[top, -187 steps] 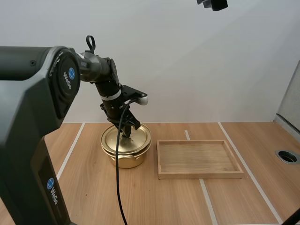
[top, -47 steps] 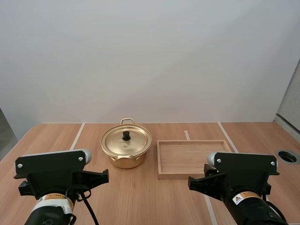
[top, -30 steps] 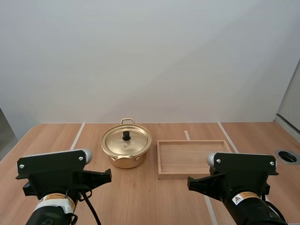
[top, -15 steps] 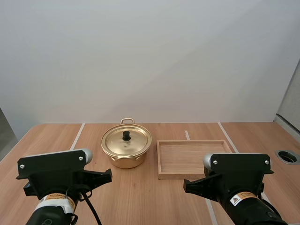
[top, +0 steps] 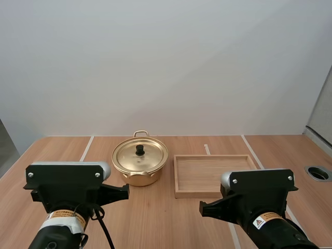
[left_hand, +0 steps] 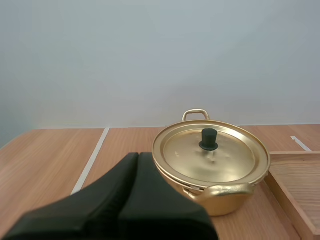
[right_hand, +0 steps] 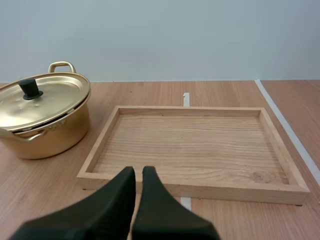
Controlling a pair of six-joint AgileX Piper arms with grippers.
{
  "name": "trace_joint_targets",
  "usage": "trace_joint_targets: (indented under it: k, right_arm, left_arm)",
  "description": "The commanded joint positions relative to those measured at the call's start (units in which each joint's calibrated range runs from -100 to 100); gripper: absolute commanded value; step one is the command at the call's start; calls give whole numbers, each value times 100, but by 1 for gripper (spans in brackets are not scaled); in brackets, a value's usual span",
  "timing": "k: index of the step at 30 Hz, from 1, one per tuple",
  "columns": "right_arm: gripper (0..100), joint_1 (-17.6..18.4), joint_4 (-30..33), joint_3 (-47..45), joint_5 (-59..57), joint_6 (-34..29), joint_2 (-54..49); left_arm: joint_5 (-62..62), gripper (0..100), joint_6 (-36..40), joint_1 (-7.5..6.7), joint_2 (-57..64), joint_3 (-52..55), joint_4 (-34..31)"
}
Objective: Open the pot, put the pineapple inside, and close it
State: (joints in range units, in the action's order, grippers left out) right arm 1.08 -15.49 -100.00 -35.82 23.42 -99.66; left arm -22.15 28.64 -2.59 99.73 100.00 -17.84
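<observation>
Near pot (left_hand: pixel 225 202), left hand (left_hand: pixel 138 156) closed, near tray (right_hand: pixel 190 145), right hand (right_hand: pixel 138 170) closed

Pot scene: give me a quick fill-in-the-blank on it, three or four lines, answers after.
The lid is ___ the pot (on/off).
The lid's knob is coloured ___.
In the high view the wooden tray lies to the pot's ___.
The left gripper, fingers together, is ___ (open/shut).
Missing words: on; black; right; shut.
</observation>
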Motion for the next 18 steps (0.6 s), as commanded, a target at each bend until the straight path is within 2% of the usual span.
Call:
trace_joint_targets:
  k: [1, 5, 10, 14, 18]
  right_arm:
    - [10, 9, -3, 0, 99, 27, -34]
    - [10, 9, 318, 0, 222, 0, -34]
    - [10, 9, 1688, 0, 212, 0, -34]
    - [10, 9, 1593, 0, 212, 0, -34]
    - [10, 9, 1511, 0, 212, 0, -34]
  left_arm:
    - [142, 0, -481, -30, 27, 0, 601]
    - [-21, 0, -930, -30, 27, 0, 1085]
    - [-453, 0, -928, 2, 27, 0, 1289]
    - [-821, 0, -928, 2, 27, 0, 1113]
    - [-803, 0, -928, 2, 27, 0, 1226]
